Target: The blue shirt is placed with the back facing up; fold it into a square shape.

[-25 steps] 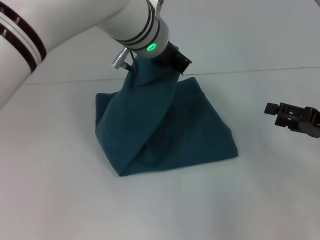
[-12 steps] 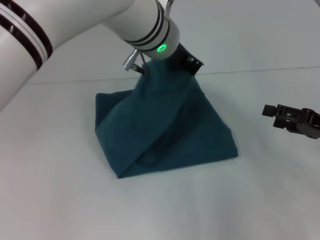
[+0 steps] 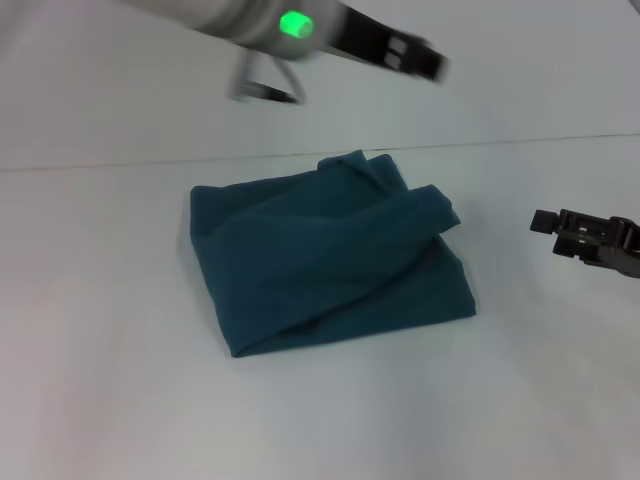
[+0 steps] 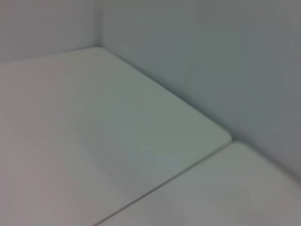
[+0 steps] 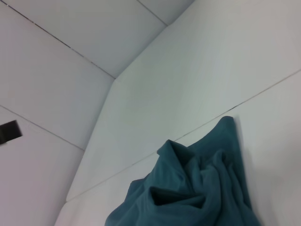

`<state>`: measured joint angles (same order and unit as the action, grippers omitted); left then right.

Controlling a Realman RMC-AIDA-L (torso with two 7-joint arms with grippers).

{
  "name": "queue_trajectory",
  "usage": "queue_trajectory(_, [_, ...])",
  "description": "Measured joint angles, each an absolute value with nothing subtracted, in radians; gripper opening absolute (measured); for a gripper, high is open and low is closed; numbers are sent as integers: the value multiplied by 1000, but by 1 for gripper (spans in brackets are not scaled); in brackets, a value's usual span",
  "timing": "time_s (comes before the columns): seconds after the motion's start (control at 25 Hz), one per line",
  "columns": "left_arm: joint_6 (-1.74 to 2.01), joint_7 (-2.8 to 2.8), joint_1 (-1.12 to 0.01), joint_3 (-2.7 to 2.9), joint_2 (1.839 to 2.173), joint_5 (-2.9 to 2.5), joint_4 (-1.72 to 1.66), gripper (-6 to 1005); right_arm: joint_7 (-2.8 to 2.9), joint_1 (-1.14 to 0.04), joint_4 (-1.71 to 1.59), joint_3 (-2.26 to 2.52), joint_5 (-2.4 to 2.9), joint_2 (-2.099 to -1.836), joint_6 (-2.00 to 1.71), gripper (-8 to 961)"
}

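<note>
The blue shirt [image 3: 330, 260] lies on the white table [image 3: 120, 380] as a rough folded block, with a loose rumpled fold [image 3: 400, 205] draped across its far right corner. In the right wrist view the blue shirt [image 5: 197, 193] shows that bunched corner. My left gripper [image 3: 400, 55] is up above the shirt's far edge, blurred with motion, open and holding nothing. My right gripper [image 3: 585, 240] hangs low to the right of the shirt, apart from it. The left wrist view shows only table and wall.
A seam in the table [image 3: 520, 140] runs across behind the shirt. A pale wall [image 5: 56, 70] stands beyond the table. Bare table surface lies in front of and to both sides of the shirt.
My left gripper let go of the raised shirt corner and swung up and to the right. The lifted cloth dropped onto the folded shirt. The right arm stayed put.
</note>
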<state>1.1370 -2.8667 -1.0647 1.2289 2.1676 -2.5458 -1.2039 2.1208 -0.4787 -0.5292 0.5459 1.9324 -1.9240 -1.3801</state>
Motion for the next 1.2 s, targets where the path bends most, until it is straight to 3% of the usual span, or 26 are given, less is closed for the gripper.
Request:
queue_trajectory(0.16, [1244, -2857, -996, 936, 2154, -2431, -1183, 555, 2122, -478, -529, 546, 1938, -1918, -1385, 901])
queue_trajectory(0.4, [1362, -2835, -834, 822, 2084, -2183, -1110, 596, 2168, -508, -537, 554, 2020, -1897, -1392, 901])
queue_trajectory(0.68, [1508, -2791, -669, 801, 2025, -1999, -1024, 593, 2280, -614, -551, 582, 2174, -1824, -1458, 901])
queue_trajectory(0.76, [1564, -2766, -641, 766, 2018, -1998, -1002, 592, 2329, -649, -577, 582, 2217, -1810, -1472, 900])
queue_trajectory(1.08, [1718, -2676, -546, 639, 2022, -2006, -976, 586, 2556, -808, -715, 626, 2429, -1791, -1506, 900])
queue_trajectory(1.2, [1750, -2660, -520, 622, 2025, -2057, -976, 585, 2616, -866, -737, 651, 2491, -1798, -1504, 901])
